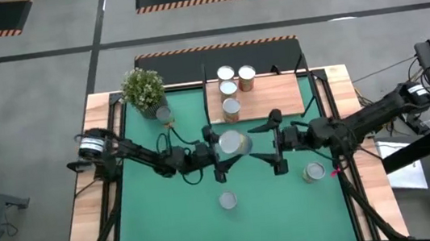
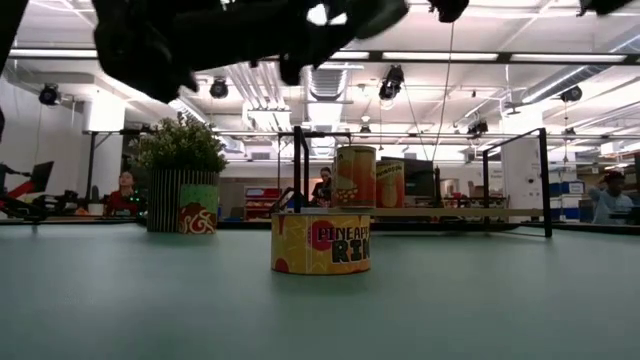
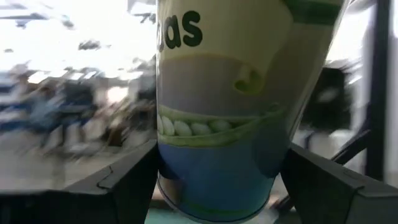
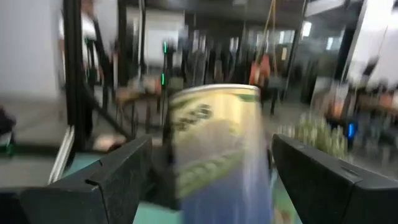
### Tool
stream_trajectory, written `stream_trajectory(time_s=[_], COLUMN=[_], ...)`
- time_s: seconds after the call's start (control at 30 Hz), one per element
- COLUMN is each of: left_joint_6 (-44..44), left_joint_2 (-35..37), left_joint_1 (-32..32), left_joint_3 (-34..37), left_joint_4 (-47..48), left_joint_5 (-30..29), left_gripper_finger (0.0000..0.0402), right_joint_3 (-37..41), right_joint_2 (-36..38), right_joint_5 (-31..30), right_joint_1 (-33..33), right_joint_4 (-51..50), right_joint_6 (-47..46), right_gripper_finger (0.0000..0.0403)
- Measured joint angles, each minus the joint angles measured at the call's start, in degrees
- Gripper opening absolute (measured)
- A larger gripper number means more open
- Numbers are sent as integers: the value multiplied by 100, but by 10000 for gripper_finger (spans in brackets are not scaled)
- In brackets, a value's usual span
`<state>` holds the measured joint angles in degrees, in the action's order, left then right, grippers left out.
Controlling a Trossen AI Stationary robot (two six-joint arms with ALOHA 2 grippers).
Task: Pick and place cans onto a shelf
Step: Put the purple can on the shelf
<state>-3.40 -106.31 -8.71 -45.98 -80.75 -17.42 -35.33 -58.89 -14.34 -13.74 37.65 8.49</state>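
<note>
Cans seen from the high view: four upright on the shelf (image 1: 265, 96) at the mat's far edge, two side by side at the back (image 1: 226, 74) (image 1: 246, 75) and two nearer (image 1: 231, 107). One more stands by the potted plant (image 1: 143, 89), near its base (image 1: 164, 114). Two stand on the green mat (image 1: 169, 215), one low centre (image 1: 227, 200), one toward the right (image 1: 313, 172). Left gripper (image 1: 219, 146) sits mid-mat with a silvery-topped can (image 1: 233, 143) between its fingers. Right gripper (image 1: 277, 142) faces it from just beside, fingers spread, nothing between them.

Low view: a yellow pineapple can (image 2: 320, 242) stands on the mat in front; two cans (image 2: 355, 176) (image 2: 390, 184) sit up on the shelf behind. The plant is to the left. Dark arm parts hang at the top edge; people show in the room beyond.

Left wrist view: a peas can (image 3: 224, 106) fills the gap between both fingers (image 3: 124, 183), each pressed to its side, lifted off the mat.

Right wrist view: the same can (image 4: 217, 149) shows ahead, blurred; this arm's own fingers (image 4: 93, 186) stand wide, clear of it.
</note>
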Motion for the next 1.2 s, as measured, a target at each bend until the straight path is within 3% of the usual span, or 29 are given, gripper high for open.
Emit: stream_trajectory(time_s=[0.1, 0.2, 0.43, 0.9, 1.2], left_joint_6=[64, 108, -207, -357, -347], left_joint_2=[355, 543, 596, 589, 589], left_joint_1=[-9, -12, -107, -253, -260], left_joint_3=[287, 391, 332, 164, 173], left_joint_4=[670, 1056, 1125, 1266, 1297], left_joint_5=[-442, -476, -458, -460, -474], left_gripper_finger=[287, 287, 287, 287, 287], right_joint_3=[-634, -1261, -2210, -2720, -2608], right_joint_2=[194, 91, -464, -1125, -1135], right_joint_5=[-129, -231, -623, -476, -481], right_joint_1=[0, 0, 1, 4, 37], right_joint_4=[-1804, -3090, -4332, -4484, -4406], right_joint_6=[-321, -513, -724, -699, -616], right_gripper_finger=[320, 320, 320, 316, 268])
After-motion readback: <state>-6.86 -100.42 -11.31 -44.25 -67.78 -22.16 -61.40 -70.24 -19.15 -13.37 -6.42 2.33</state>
